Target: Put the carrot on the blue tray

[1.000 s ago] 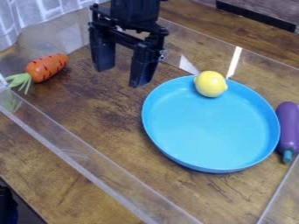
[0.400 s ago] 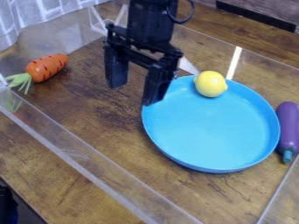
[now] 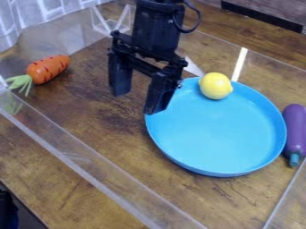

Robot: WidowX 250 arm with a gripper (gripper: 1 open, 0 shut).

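One carrot [image 3: 46, 69] lying untouched at the left edge of the table [image 3: 84, 134], well left of the jaws and far from the blue tray [image 3: 227, 130]. Since a second ago, gripper [image 3: 140, 92] shifted right and lower, jaws spread wide and empty, right finger now at the tray's left rim near the yellow fruit [image 3: 216, 85]. Judged: drifting away from the carrot; grasp not yet begun.

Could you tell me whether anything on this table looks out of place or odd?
Nothing is spilled or damaged. One oddity: a yellow fruit already sits on the blue tray, while the carrot lies far left, away from the open gripper.
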